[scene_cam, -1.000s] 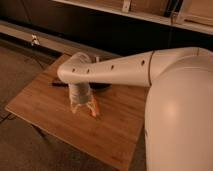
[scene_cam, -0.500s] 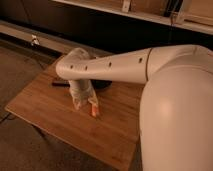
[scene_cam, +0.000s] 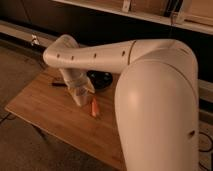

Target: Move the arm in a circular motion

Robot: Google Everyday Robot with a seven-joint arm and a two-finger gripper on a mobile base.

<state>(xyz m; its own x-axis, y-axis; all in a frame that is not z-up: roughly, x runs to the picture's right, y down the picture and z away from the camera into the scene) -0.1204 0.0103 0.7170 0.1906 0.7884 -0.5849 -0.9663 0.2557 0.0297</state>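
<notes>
Arm [scene_cam: 100, 55]: reaches from the bulky shoulder across the table, then bends down at the elbow.
Gripper [scene_cam: 80, 98]: low over mid-table; part open and empty.
Orange object [scene_cam: 94, 107]: just beside the gripper, shoulder side.
Dark bowl [scene_cam: 101, 79]: behind the gripper, near the far edge.
Table [scene_cam: 37, 107]: bare wood from the gripper to the near edge.

- A single camera view sits high and close behind the arm [scene_cam: 155, 100], whose nearest segment fills the right half.
- It faces forward and down onto the wooden table [scene_cam: 42, 107].
- The gripper [scene_cam: 81, 98] hangs farther off, over the table's middle, left of centre.
</notes>
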